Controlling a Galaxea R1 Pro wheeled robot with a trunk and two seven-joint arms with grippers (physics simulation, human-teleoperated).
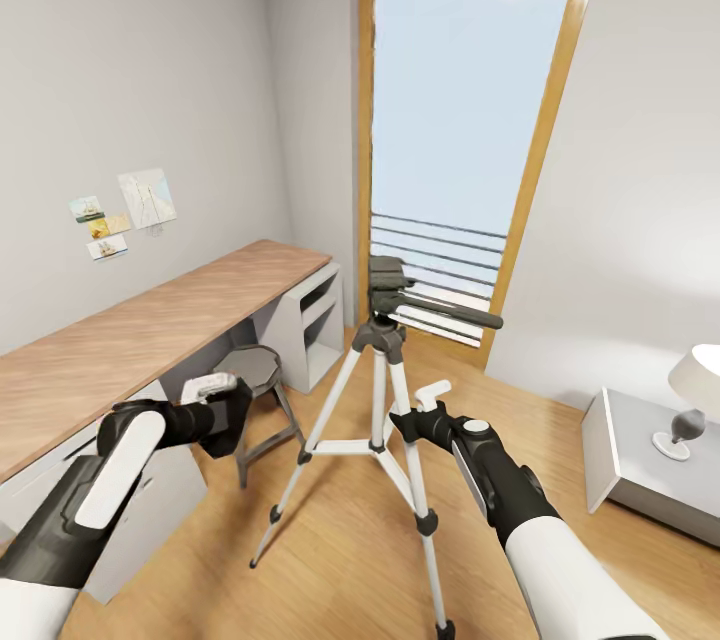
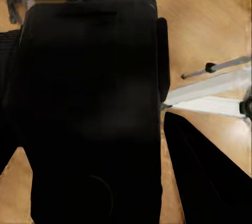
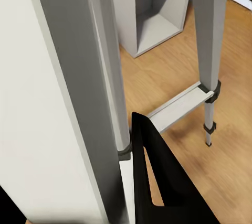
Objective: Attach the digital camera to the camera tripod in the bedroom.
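Black fingers: the left gripper is closed tight on the camera, a black box with a red dot.
Right gripper: its fingers sit around a tripod leg; I cannot tell if they pinch it.
Camera place: low, beside the desk, well below the tripod head.
Tripod place: on the wood floor, between the arms, in front of the window.
Could go wrong: the right arm may push the leg and tip the tripod; the camera may slip or bump the long handle going up.
Room to move: open air above the head; the desk edge and stool crowd the left side.
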